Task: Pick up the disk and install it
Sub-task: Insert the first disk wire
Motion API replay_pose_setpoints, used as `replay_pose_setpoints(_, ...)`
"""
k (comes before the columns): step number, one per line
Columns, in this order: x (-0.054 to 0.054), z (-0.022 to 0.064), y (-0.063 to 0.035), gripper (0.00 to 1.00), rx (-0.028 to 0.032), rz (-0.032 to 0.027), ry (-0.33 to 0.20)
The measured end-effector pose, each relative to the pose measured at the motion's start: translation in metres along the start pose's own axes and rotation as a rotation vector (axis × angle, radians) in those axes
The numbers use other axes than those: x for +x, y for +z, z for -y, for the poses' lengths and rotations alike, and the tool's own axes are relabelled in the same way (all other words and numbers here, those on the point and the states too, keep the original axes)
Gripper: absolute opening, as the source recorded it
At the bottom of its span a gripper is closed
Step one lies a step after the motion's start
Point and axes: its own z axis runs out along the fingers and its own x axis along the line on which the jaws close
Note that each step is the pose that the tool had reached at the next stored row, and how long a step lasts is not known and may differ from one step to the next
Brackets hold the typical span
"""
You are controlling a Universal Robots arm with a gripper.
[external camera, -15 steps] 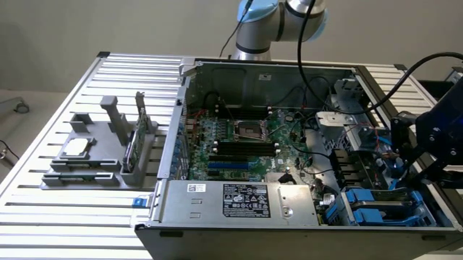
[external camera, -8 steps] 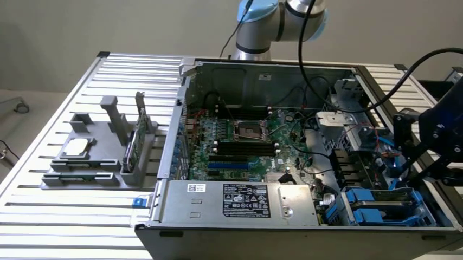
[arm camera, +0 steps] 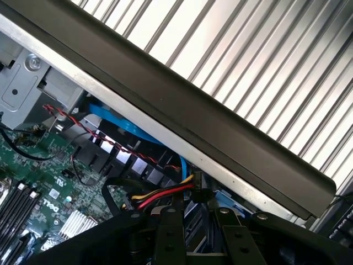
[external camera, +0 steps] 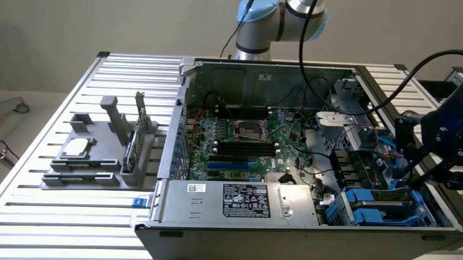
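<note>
1 dark gripper (external camera: 434, 157) hung over the open dark-grey metal computer case (external camera: 217, 238), at the exterior view's right. It was partly open. The silver-grey disk (external camera: 370, 210) with blue plastic rails seemed to sit in the drive bay just below, near red, yellow and black cables (arm camera: 165, 194).
</note>
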Motion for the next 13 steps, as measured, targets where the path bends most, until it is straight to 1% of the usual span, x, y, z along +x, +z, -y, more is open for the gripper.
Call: replay_pose_setpoints(13,-0.01,0.007,0.0017,0.27,0.0004,-0.0003,0.0)
